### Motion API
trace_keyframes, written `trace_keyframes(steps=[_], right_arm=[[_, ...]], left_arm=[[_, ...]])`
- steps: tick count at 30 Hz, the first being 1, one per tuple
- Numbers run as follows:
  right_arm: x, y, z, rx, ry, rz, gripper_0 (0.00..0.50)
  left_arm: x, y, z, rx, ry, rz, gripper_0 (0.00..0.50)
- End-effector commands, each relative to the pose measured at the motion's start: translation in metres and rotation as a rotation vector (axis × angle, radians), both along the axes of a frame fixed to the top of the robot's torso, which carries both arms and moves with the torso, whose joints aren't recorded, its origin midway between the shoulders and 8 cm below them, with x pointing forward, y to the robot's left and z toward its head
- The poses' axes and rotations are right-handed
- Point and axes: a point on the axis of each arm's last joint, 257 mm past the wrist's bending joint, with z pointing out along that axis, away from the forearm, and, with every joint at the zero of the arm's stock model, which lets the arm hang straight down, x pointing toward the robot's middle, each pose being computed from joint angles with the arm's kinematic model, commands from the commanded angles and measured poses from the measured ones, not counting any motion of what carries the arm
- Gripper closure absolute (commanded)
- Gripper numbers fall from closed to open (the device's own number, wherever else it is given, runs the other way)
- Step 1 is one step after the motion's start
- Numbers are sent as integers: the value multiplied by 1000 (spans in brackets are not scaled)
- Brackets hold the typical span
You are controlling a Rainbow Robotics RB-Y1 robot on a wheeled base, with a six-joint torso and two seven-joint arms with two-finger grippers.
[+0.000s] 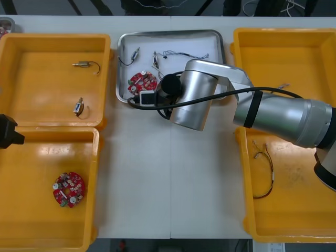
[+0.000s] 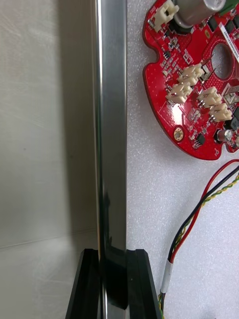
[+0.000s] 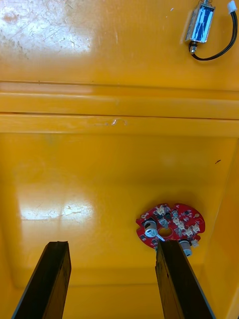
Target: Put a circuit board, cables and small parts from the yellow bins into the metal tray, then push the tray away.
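The right pincer (image 2: 113,256) is pinched narrow on the near rim of the metal tray (image 2: 110,124), one black finger outside the rim and one inside. The shiny rim runs straight on from between the fingers, so its long axis lies along the grip.

Just inside that rim, on the tray's white floor, lies a round red circuit board (image 2: 194,84). A red, yellow and black cable (image 2: 199,214) lies beside it, closer to the fingers.

From above, the right arm reaches across the surface (image 1: 173,173) to the middle of the tray's near rim. The whole metal tray (image 1: 170,33) lies beyond the grip, on the side away from the robot. Its long side runs left to right, crosswise to a push away. The circuit board (image 1: 143,80), a twisted blue and white cable (image 1: 181,53) and a small metal part (image 1: 135,54) sit inside it.

With those things loaded, the push looks like the step in hand. Because the grip is near the centre, the tray should swing little as it goes.

The left pincer (image 3: 112,246) is well to the left of the tray, spread wide and holding nothing. It hangs over the near-left yellow bin (image 3: 99,174), to the left of a second circuit board (image 3: 172,225). The right arm is by far the nearer to the tray.
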Motion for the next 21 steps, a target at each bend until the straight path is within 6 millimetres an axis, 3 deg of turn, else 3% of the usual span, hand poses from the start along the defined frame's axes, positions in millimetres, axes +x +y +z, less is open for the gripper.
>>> trace_keyframes(steps=[1,21], right_arm=[[16,20,42,76,-30,-10,500],[12,32,41,100,-16,-8,500]], left_arm=[[-6,16,13,84,-17,-68,0],[-6,16,13,84,-17,-68,0]])
